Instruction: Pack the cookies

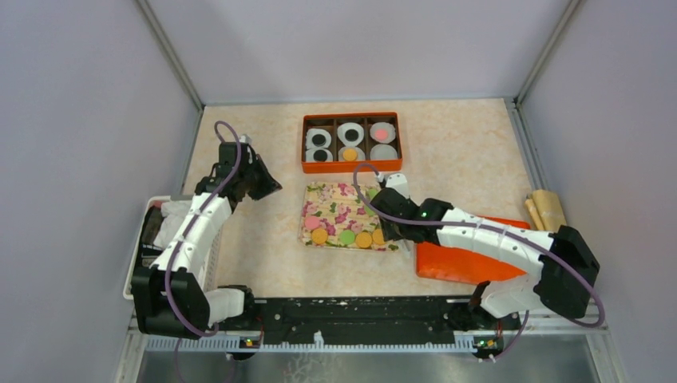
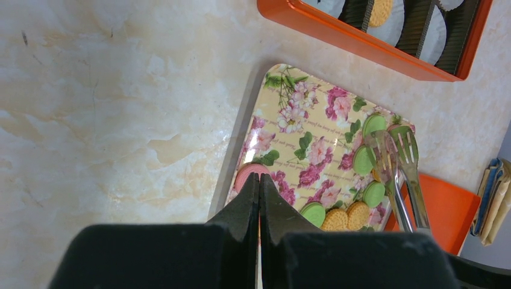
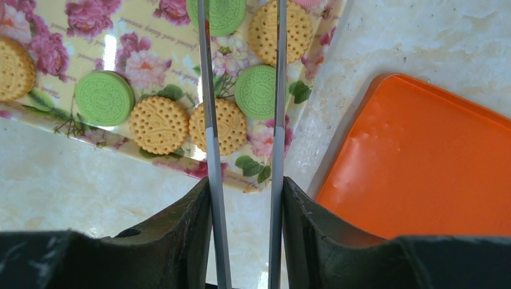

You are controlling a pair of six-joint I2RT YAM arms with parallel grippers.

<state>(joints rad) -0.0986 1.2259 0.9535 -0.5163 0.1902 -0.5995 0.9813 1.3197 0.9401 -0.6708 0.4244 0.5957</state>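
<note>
The left claw [image 2: 260,186] had its fingers pressed together over the bare table to the left of the flowered tray [image 2: 301,120]. Green, orange and pink cookies [image 2: 364,160] lay on the tray, with metal tongs [image 2: 399,165] over the green ones.

white basket [image 1: 156,200] far left, tan rolls [image 1: 547,207] right.

Upper middle of the top view: one orange box [image 1: 351,116] with six white paper cups [image 1: 384,152], three holding a black cookie [image 1: 319,139], one an orange cookie [image 1: 350,154], one a pink cookie [image 1: 383,132]. The one floral tray [image 3: 144,60], upper left in the right wrist view, shows four orange cookies [image 3: 159,124] and three green cookies [image 3: 104,98].
</note>
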